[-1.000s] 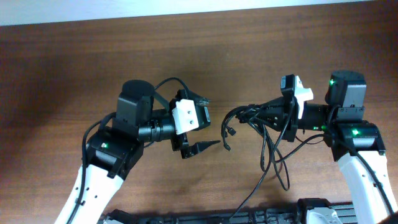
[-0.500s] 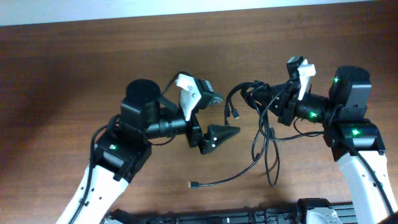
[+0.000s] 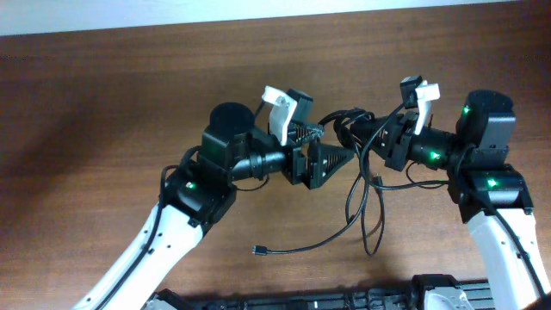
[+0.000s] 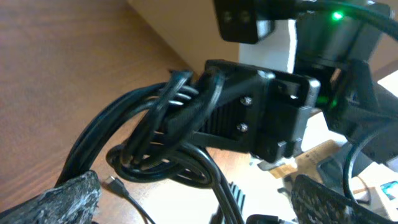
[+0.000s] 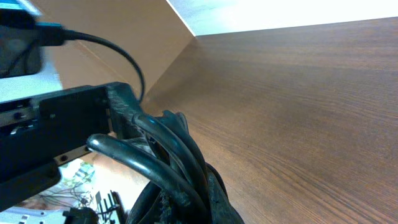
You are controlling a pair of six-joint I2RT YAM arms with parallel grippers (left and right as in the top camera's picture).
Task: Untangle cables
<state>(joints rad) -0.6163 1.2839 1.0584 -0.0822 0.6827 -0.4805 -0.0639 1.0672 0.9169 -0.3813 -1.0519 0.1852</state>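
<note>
The cables (image 3: 343,117) are thin black cords knotted into a bundle, and my right gripper (image 3: 351,131) is shut on that bundle above the table. Loose loops hang from it to the table, and one cord ends in a small plug (image 3: 257,251). My left gripper (image 3: 336,142) is open, its jaws standing on either side of the knot. In the left wrist view the cables (image 4: 155,134) fill the middle, with one left finger (image 4: 68,199) at each lower corner. In the right wrist view the cables (image 5: 171,152) rise out of my shut right gripper (image 5: 208,202).
The brown wooden table (image 3: 103,95) runs to a pale wall at the back. The two arms face each other closely over the table's middle. A dark rail (image 3: 284,301) runs along the front edge.
My left arm has swung right and up, bringing its open jaws to the knot. The right gripper kept its grip on the bundle. The loose plug end slid a little left on the table.
</note>
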